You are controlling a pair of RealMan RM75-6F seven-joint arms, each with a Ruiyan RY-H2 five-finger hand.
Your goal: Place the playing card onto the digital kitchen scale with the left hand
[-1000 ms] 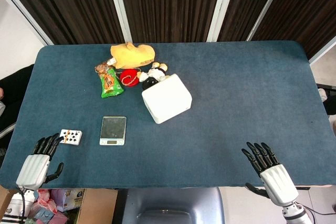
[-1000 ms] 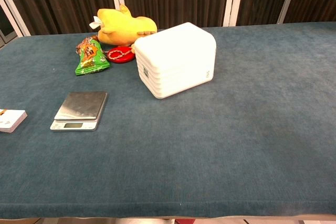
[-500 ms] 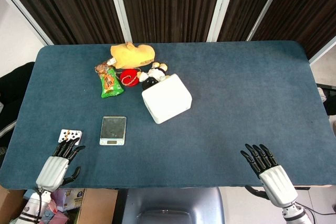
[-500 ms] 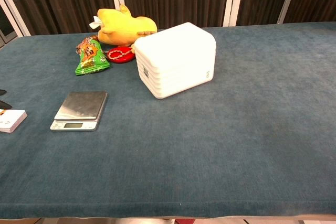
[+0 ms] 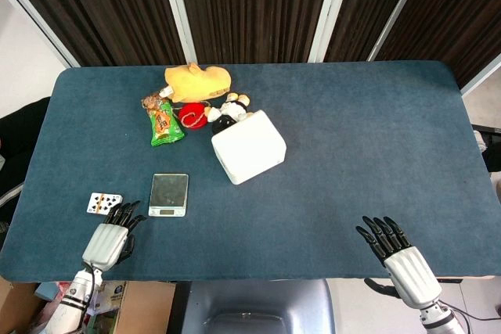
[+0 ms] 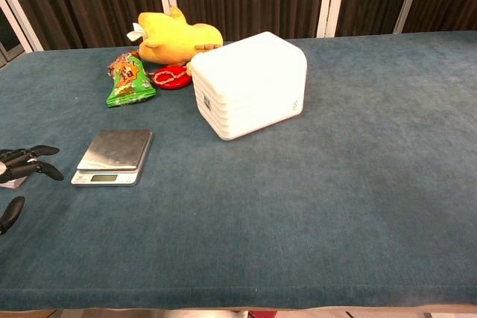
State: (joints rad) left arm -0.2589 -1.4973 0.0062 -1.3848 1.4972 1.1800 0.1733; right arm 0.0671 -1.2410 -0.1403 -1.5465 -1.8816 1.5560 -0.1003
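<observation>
The playing card [image 5: 104, 203] lies face up on the blue table near the front left, and only its edge [image 6: 13, 181] shows in the chest view behind my fingers. The digital kitchen scale [image 5: 169, 194] [image 6: 113, 156] sits just right of the card with a bare steel plate. My left hand [image 5: 110, 237] [image 6: 22, 167] hovers open at the front edge, fingers spread, just near and right of the card, holding nothing. My right hand [image 5: 397, 256] is open at the front right edge, far from both.
A white box [image 5: 248, 146] [image 6: 250, 84] stands behind the scale. Further back lie a green snack packet [image 5: 163, 122] [image 6: 127, 80], a red round item [image 5: 192, 115], a yellow plush toy [image 5: 197, 82] [image 6: 175, 37] and a small black-and-white figure [image 5: 228, 113].
My left hand has moved right along the front edge, from left of the card to between the card and the scale, and now shows in the chest view. The card has not moved.
</observation>
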